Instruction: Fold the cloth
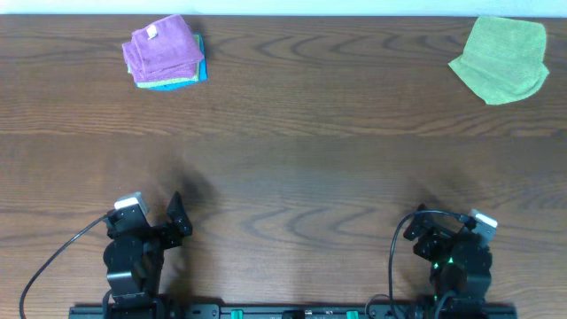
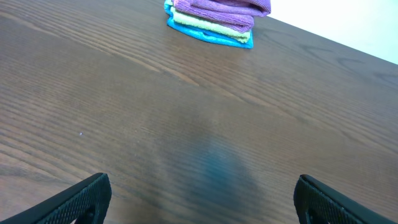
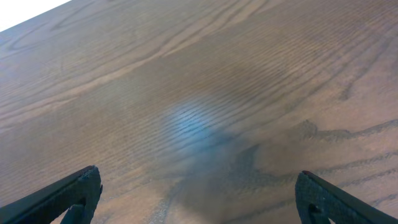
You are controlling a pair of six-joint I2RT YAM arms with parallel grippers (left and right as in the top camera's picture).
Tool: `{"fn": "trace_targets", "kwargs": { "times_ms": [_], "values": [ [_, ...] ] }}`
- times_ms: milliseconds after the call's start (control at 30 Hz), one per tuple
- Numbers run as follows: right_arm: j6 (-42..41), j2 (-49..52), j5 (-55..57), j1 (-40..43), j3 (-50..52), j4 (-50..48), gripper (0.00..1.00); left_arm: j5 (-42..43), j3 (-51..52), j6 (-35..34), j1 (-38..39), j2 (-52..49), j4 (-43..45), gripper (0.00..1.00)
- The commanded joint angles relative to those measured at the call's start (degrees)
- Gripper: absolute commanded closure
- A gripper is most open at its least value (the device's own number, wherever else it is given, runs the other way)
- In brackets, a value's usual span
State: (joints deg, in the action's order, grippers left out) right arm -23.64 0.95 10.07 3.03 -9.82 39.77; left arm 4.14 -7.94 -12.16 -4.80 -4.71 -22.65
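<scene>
A green cloth (image 1: 501, 58) lies loosely crumpled at the far right corner of the wooden table (image 1: 292, 159). A stack of folded cloths (image 1: 165, 51), purple on top with green and blue beneath, sits at the far left; it also shows in the left wrist view (image 2: 217, 17). My left gripper (image 1: 177, 219) rests near the front left edge, open and empty (image 2: 202, 199). My right gripper (image 1: 418, 226) rests near the front right edge, open and empty (image 3: 199, 196). Both are far from the green cloth.
The table's far edge meets a white wall (image 2: 348, 22). Black cables (image 1: 53, 257) trail from each gripper toward the front edge.
</scene>
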Motion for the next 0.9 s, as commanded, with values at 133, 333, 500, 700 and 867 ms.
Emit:
{"fn": "trace_targets", "kwargs": {
  "times_ms": [133, 333, 500, 700, 867],
  "values": [
    [0.5, -0.6, 0.0, -0.4, 0.5, 0.0, 0.01, 0.3, 1.2, 0.0, 0.1, 0.5, 0.0, 0.05],
    [0.5, -0.6, 0.2, -0.4, 0.5, -0.4, 0.01, 0.3, 1.2, -0.1, 0.1, 0.5, 0.0, 0.05],
    [0.5, -0.6, -0.3, -0.4, 0.5, -2.2, 0.01, 0.3, 1.2, -0.1, 0.1, 0.5, 0.0, 0.05],
    [-5.4, -0.6, -4.5, -0.4, 0.5, -14.5, 0.01, 0.3, 1.2, -0.1, 0.1, 0.5, 0.0, 0.05],
    [-6.8, -0.6, -9.8, -0.4, 0.5, -23.1, 0.01, 0.3, 1.2, -0.1, 0.1, 0.5, 0.0, 0.05]
  ]
}}
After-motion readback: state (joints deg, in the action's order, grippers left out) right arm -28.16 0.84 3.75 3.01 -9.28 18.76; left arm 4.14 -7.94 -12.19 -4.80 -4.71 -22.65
